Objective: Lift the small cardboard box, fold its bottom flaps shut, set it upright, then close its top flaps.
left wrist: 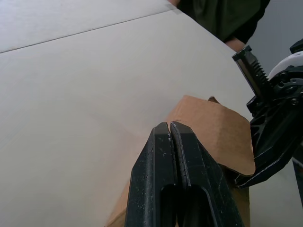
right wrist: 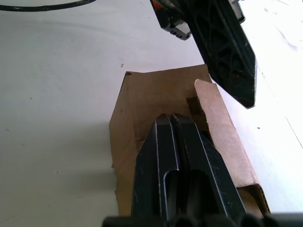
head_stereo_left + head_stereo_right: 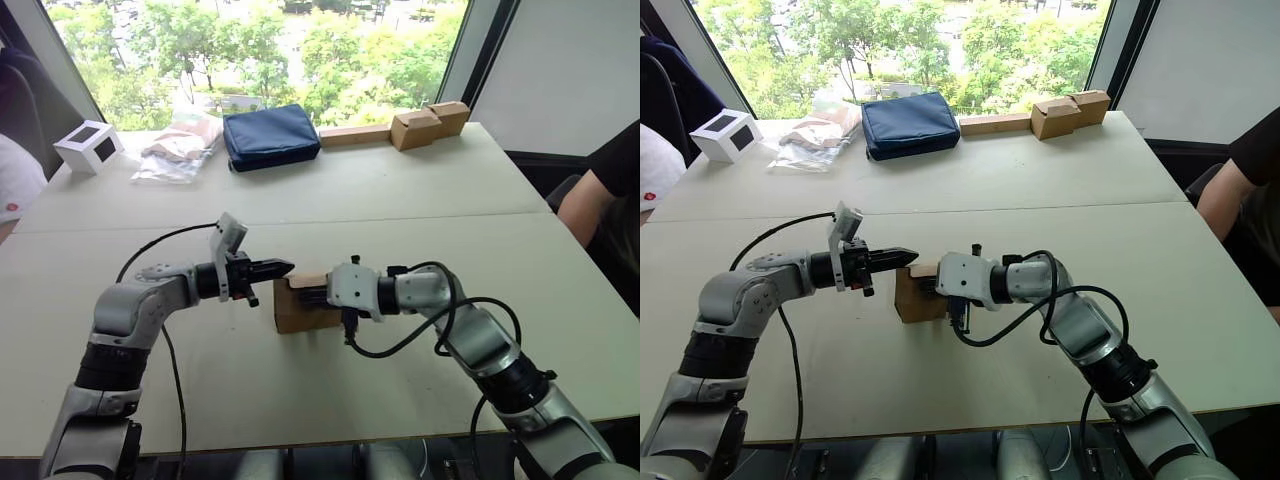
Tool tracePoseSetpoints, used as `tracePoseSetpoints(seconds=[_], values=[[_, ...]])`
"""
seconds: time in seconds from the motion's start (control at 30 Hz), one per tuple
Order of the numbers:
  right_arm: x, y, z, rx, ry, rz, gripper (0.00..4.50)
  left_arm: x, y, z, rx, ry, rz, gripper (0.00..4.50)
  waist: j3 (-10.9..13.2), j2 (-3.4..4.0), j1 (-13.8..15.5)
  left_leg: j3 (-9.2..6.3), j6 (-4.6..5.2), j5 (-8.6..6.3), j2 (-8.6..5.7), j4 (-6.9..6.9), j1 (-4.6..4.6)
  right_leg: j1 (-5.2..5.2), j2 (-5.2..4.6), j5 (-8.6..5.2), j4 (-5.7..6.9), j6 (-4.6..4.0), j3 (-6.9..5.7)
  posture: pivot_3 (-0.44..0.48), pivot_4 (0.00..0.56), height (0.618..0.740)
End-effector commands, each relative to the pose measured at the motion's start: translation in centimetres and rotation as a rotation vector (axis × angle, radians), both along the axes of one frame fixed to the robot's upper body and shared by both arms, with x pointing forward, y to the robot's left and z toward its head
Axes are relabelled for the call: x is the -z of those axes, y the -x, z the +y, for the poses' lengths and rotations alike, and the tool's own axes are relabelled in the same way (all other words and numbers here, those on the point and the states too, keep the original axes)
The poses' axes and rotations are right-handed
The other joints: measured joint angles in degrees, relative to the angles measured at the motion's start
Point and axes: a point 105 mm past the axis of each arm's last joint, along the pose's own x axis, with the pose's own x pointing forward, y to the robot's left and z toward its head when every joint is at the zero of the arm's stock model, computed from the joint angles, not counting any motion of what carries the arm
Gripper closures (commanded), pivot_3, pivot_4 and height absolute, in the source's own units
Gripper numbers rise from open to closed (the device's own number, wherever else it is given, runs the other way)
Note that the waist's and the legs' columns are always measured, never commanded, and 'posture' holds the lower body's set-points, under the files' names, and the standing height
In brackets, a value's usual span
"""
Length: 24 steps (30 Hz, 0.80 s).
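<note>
Two closed tools, left tool [image 3: 283, 266], right tool [image 2: 176, 119] over small cardboard box [image 2: 142, 109], top flaps [image 2: 215, 118] ajar

Both arms are silver-grey with black joint rings and looping black cables, each ending in a white wrist housing and a black two-fingered claw.

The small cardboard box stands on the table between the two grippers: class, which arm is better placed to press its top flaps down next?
Probably the right. The right gripper, fingers shut, already lies on the small cardboard box over its top flaps; the left gripper, also shut, hovers beside and above it.
</note>
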Motion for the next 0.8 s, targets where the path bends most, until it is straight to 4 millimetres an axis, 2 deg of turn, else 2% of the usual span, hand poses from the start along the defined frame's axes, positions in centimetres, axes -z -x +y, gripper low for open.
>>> tracePoseSetpoints(seconds=[0.03,0.27,0.6,0.73,0.8], values=[[-0.7,0.0,0.3,0.001,-0.023,-0.023,4.50,-0.6,0.5,0.0,-0.005,0.016,-0.027,4.47,0.00,0.00,-0.01,0.00,0.00,0.00,0.00,0.00,0.00,0.00,0.00,0.00,0.00,0.00,0.00,0.000,0.150,0.737],[-0.6,0.0,0.2,0.001,-0.028,-0.018,4.50,-0.2,0.7,0.2,-0.036,0.034,-0.018,4.47,0.00,0.00,0.00,0.00,-0.01,0.01,0.01,0.00,0.00,0.00,0.00,0.00,0.00,0.00,0.00,0.000,0.150,0.737],[-3.7,1.3,-0.5,-0.028,-0.156,0.043,4.50,0.6,0.4,0.2,-0.085,0.066,0.003,4.47,0.00,0.00,0.05,-0.01,-0.01,0.01,0.01,-0.01,0.00,0.01,-0.03,0.00,-0.01,0.00,0.01,0.000,0.150,0.737],[-4.1,1.2,-0.8,-0.012,-0.148,0.035,4.50,0.7,0.3,0.2,-0.099,0.082,0.009,4.47,0.00,0.00,0.05,-0.02,-0.01,0.00,0.00,-0.01,0.00,0.01,-0.03,0.00,-0.02,0.00,0.03,0.000,0.150,0.737],[-3.7,0.8,-0.8,0.001,-0.106,0.008,4.50,0.7,0.2,0.2,-0.102,0.090,0.011,4.47,0.00,0.00,0.05,-0.02,-0.01,0.00,0.00,-0.01,0.00,0.01,-0.03,0.00,-0.02,0.00,0.03,0.000,0.150,0.737]])
